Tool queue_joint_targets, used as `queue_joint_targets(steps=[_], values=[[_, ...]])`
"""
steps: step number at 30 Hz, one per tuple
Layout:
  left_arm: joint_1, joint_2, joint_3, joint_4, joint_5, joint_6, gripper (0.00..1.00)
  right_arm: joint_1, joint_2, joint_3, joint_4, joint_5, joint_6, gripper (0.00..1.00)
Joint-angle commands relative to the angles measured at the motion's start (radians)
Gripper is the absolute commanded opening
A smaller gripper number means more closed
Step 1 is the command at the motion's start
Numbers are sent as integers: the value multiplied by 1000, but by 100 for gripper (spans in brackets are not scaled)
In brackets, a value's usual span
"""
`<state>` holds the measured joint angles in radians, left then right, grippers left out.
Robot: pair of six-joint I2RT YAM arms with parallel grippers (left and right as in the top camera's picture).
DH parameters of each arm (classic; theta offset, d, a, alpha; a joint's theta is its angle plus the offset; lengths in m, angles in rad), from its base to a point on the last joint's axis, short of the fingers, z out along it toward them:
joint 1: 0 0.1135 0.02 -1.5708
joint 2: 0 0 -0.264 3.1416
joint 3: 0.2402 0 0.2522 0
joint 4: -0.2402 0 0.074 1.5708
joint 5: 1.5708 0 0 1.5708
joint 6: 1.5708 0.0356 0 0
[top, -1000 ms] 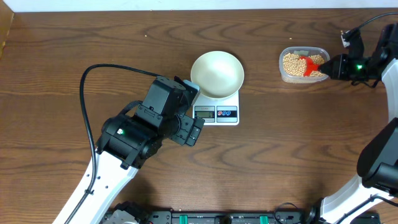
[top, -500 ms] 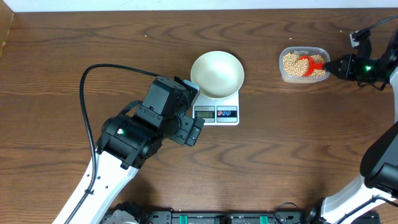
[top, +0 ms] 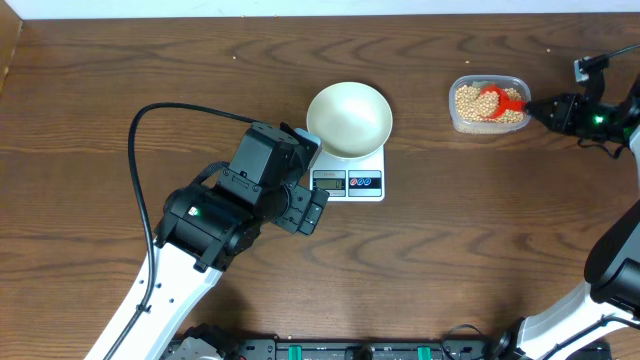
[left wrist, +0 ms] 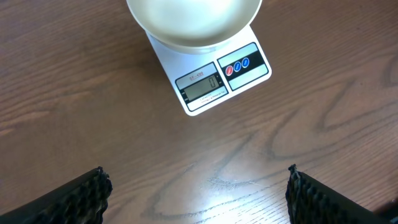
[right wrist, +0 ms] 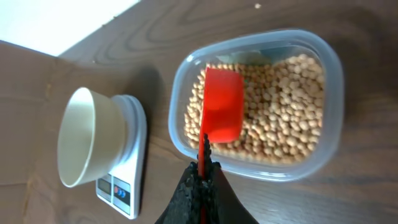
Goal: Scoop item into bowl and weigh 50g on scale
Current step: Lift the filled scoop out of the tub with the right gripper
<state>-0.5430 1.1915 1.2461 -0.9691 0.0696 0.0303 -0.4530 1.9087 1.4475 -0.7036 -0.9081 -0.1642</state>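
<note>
From overhead, one bowl [top: 349,118] sits on one scale [top: 349,183] at frame centre, and one clear tub [top: 453,108] of beans [top: 468,99], too many to count, lies at the upper right, well apart. The right gripper [top: 545,108] pinches one red scoop [top: 497,99] by its handle. The left gripper [top: 309,176] hovers just left of the scale, spread wide and empty. The long carry is likely to spill beans if the scoop tilts. In the left wrist view, the bowl overhangs the scale at top centre above one display and three round buttons. A bump could shift it, and a heaped scoop may overshoot the target. In the right wrist view, the shut jaws hold only the thin handle, so the scoop could twist. Digging may also slide the light tub.
</note>
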Motion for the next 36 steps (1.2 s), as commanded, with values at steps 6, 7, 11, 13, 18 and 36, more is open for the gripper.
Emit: queue_joint_targets(steps=[6,7,11,13,18,36], values=[[6,5,26,-2,2,7,92,-5,8,-43,100,-107,127,1],[6,5,26,-2,2,7,92,-5,9,-43,103,-114,127,1],[6,5,26,-2,2,7,92,-10,8,-43,136,-173,166,1],[6,5,26,-2,2,7,92,-14,8,-43,159,-212,193,1],[6,5,26,-2,2,7,92,-14,8,-43,222,-335,249,1],[6,5,26,-2,2,7,92,295,8,-43,668,-405,522,1]])
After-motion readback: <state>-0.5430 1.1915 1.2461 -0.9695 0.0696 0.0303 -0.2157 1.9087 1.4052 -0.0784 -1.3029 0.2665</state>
